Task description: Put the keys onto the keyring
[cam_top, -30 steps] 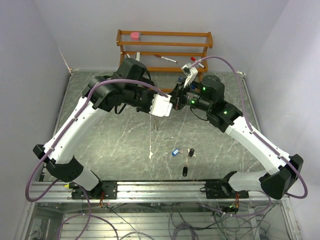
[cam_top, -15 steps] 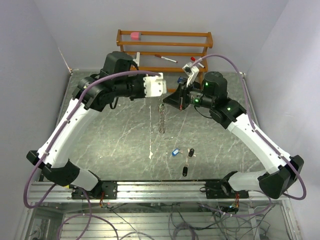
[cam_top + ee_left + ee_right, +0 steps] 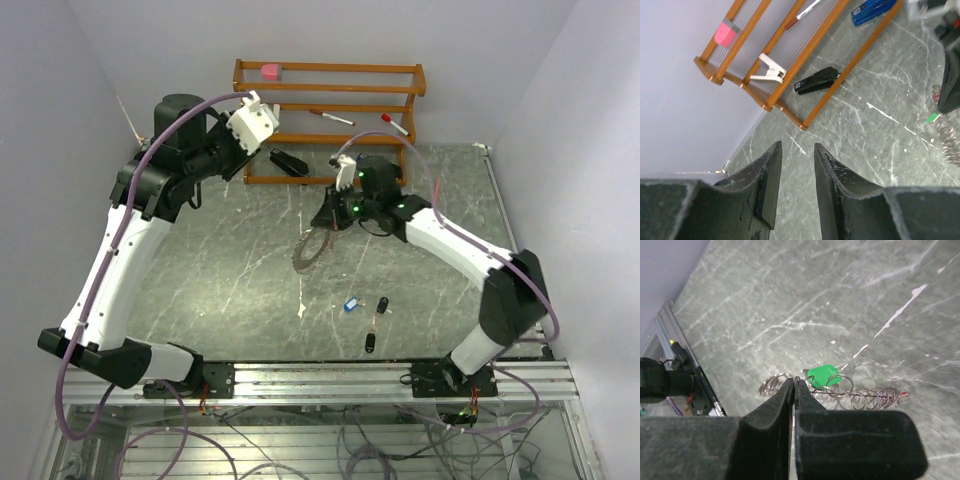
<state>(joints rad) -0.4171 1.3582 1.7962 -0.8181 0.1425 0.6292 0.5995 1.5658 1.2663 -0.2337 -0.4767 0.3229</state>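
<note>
One keyring [image 3: 312,248] is in play: a big silvery hoop of small wire loops with a jagged rim, a wide hollow centre and a red key threaded on it. It hangs tilted over the middle of the bench [image 3: 220,270], and the right tool [image 3: 794,382] has its jaws pressed together on the rim. There are five keys. One green key [image 3: 822,375] is threaded on the ring just beside that grip. Three lie loose nearer the arm bases: a blue key [image 3: 350,303], a black key [image 3: 383,305] just right of it, and a second black key [image 3: 370,343] nearer still. The left tool [image 3: 796,147] is raised beside the wooden rack [image 3: 330,92], its jaws a narrow gap apart and holding nothing. Two red-capped markers [image 3: 330,117] lie on the rack.
</note>
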